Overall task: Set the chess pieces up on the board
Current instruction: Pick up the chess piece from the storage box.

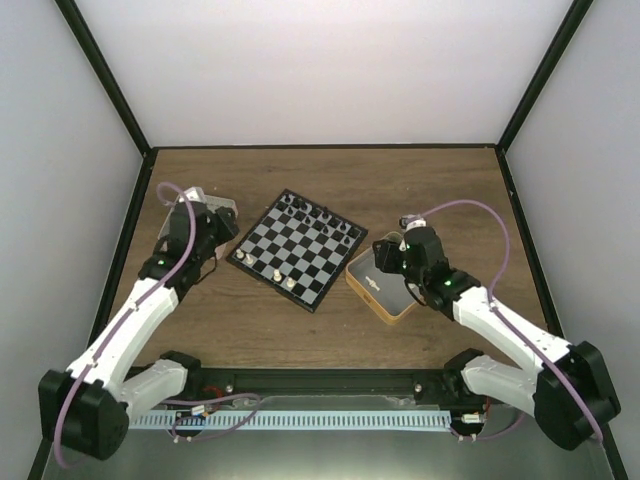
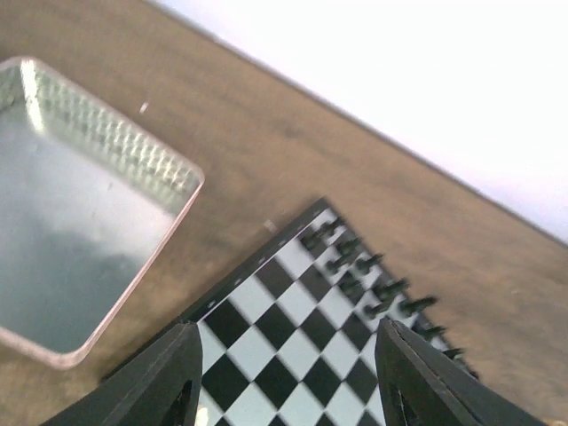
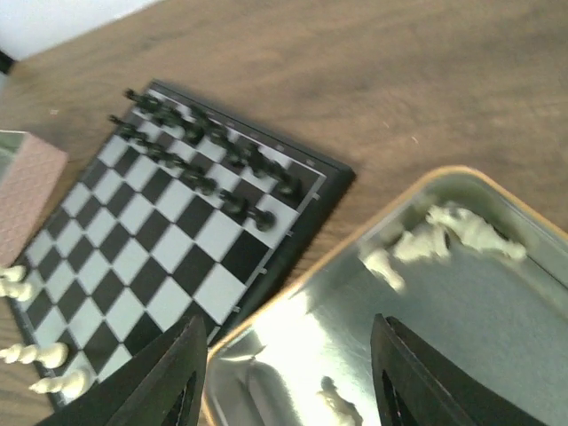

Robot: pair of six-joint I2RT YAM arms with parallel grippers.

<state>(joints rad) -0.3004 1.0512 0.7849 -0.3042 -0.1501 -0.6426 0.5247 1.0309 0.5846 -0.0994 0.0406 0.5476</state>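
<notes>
The board (image 1: 300, 250) lies at mid-table, turned like a diamond. Four cream-white chess pieces (image 1: 276, 273) stand along its near-left edge, also seen at the lower left of the right wrist view as chess pieces (image 3: 37, 355). More cream pieces (image 3: 444, 232) lie loose in a gold-rimmed tin (image 3: 303, 280). My right gripper (image 3: 288, 386) hangs open over that tin, with nothing between its fingers. My left gripper (image 2: 284, 390) is open above the board's left corner (image 2: 266, 328), also holding nothing.
Black figures (image 1: 320, 215) fill the board's two far rows. A silver tin (image 2: 133, 142), empty where visible, sits left of the board, partly under the left arm (image 1: 190, 240). The gold tin (image 1: 357, 282) rests right of the board. Walls enclose the table.
</notes>
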